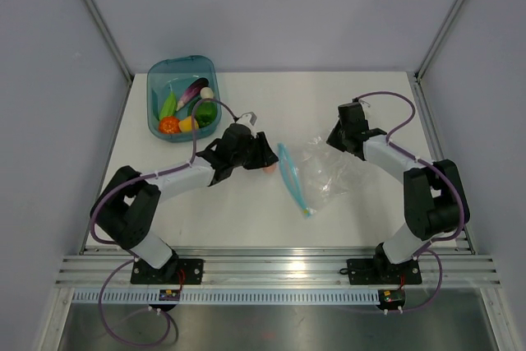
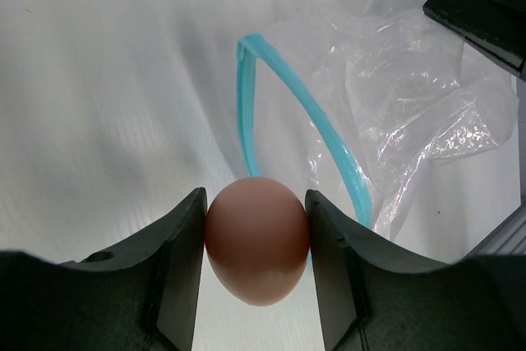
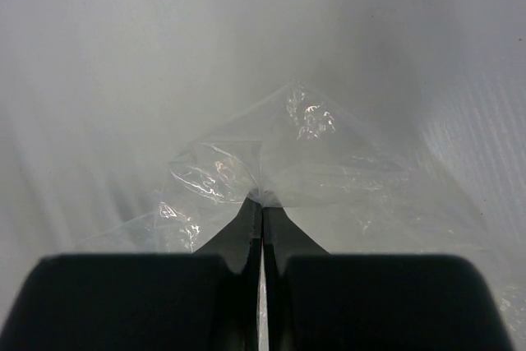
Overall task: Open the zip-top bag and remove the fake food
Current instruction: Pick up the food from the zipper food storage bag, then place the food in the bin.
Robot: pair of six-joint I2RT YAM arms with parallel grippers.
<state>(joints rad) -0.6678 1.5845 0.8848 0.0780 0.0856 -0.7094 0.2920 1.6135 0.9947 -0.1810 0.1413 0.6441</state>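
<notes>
Two pincers are engaged, each gripping something. Your left pincer (image 1: 267,163) is clamped on a tan egg (image 2: 257,240) near the middle of the tabletop (image 1: 246,211), just beside the bag's mouth. Your right pincer (image 3: 261,201) is pinched together on the clear film of the zip-top bag (image 1: 325,172). The bag lies right of centre with its teal zip strip (image 1: 292,178) gaping open toward the left edge. The other fake food pieces (image 1: 187,108) sit in the teal tub (image 1: 181,61) at the far left corner.

From above, the left pincer (image 1: 265,162) hid most of the egg (image 1: 269,168); the left wrist view cropped the bag (image 2: 427,121) at 1 o'clock.
</notes>
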